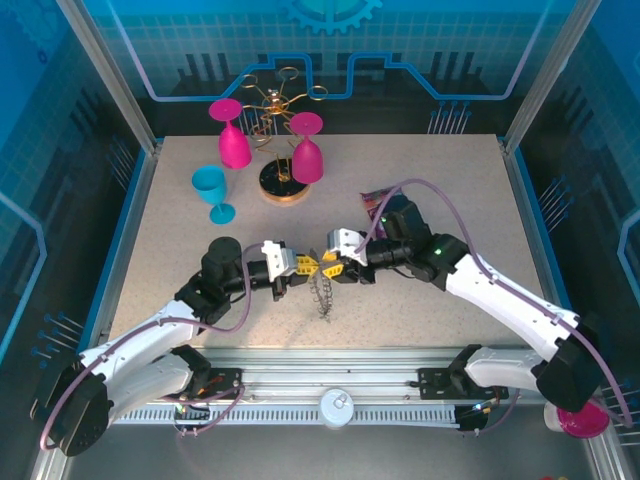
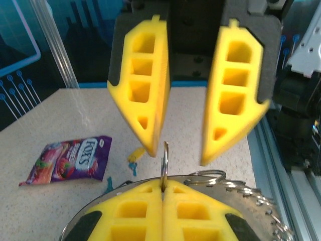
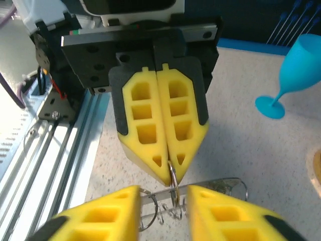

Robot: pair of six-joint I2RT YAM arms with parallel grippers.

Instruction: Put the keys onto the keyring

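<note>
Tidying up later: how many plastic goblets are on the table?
3. One pink plastic goblet inverted left of the gold wire rack, another pink goblet inverted right of it, one blue goblet upright front-left. A pink shape beyond the near-right edge may be another.

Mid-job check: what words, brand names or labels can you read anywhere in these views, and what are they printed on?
"FOX'S": white lettering on the purple candy bag.
Smaller print on the same bag: too blurred to read.
No other text can be read.
</note>
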